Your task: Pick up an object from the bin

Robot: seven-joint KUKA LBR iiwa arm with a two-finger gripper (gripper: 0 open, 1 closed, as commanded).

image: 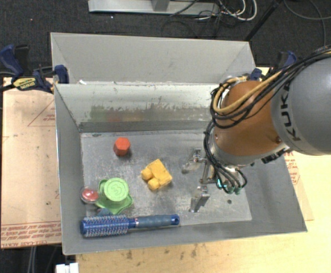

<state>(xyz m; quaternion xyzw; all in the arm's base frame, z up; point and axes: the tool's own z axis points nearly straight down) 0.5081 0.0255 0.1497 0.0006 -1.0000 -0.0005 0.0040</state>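
Observation:
My gripper hangs over the right half of the bin floor, open, with bare floor between its two fingers. A yellow blocky toy lies just to its left, apart from the fingers. Along the front wall lies a blue hairbrush, its handle end pointing toward the lower finger.
A green round cup sits at the front left with a small pink-red cap touching its left side. A small red cylinder stands further back on the left. The arm's orange cover hangs over the bin's right side.

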